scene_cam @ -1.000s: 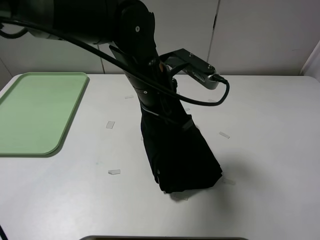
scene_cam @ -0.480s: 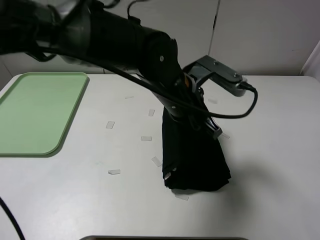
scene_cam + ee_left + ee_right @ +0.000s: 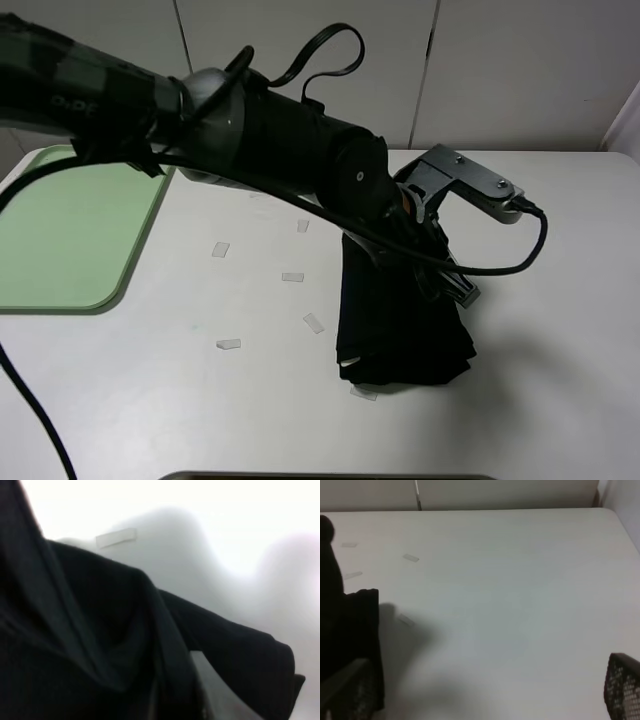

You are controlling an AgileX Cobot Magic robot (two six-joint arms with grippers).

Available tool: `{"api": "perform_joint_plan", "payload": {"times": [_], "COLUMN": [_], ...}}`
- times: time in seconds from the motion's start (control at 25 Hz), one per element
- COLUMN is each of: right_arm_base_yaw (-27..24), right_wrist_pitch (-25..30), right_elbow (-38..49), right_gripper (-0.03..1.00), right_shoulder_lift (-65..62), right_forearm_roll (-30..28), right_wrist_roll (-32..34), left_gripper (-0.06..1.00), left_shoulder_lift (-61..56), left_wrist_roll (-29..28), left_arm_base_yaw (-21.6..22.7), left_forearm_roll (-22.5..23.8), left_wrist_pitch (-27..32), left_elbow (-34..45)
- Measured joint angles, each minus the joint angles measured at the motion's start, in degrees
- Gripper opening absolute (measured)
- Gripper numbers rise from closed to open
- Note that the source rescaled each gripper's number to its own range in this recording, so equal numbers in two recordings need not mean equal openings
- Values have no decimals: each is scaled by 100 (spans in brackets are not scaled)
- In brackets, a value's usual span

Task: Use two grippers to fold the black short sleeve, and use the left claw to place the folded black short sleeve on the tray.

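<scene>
now l tool prob. clamps black short sleeve hanging down onto table, r tool spread wide.

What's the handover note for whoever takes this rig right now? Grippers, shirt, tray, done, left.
Left gripper: reached across to the right of centre, gripping the black short sleeve. Its jaws are mostly hidden by cloth. The shirt hangs from it as a narrow bundle, with its lower edge on the table.
Right gripper: open, holding nothing.
Tray: at the far left of the table, no shirt on it.
Done: the left claw has the shirt.
Left: lay it down on the table, finish folding, then carry it across to the tray, set it down, release.
</scene>
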Motion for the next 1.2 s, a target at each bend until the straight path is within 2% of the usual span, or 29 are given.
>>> {"api": "perform_joint_plan", "payload": {"times": [0.12, 0.24, 0.32, 0.4, 0.52, 0.88, 1.04, 1.2], "right_arm_base_yaw": [0, 0, 0, 0, 0, 0, 0, 0], "right_wrist_pitch": [0, 0, 0, 0, 0, 0, 0, 0], "right_elbow": [0, 0, 0, 0, 0, 0, 0, 0], "right_gripper": [100, 100, 100, 100, 100, 100, 100, 100], "right_shoulder_lift": [0, 0, 0, 0, 0, 0, 0, 0], "right_forearm_roll": [0, 0, 0, 0, 0, 0, 0, 0], "right_wrist_roll": [0, 0, 0, 0, 0, 0, 0, 0], "left_gripper": [33, 67, 85, 94, 98, 100, 100, 100], "left_shoulder_lift": [113, 192, 214, 213, 222, 291, 11, -314], "left_wrist_roll": [0, 0, 0, 0, 0, 0, 27, 77], "left_arm_base_yaw": [-83, -150, -156, -156, -156, -167, -159, -91], "left_forearm_roll": [-20, -40, -40, -41, -46, -40, -37, -37], "left_wrist_pitch": [-323, -524, -598, -647, -702, -1060, -1017, -686], "left_elbow": [0, 0, 0, 0, 0, 0, 0, 0]}}
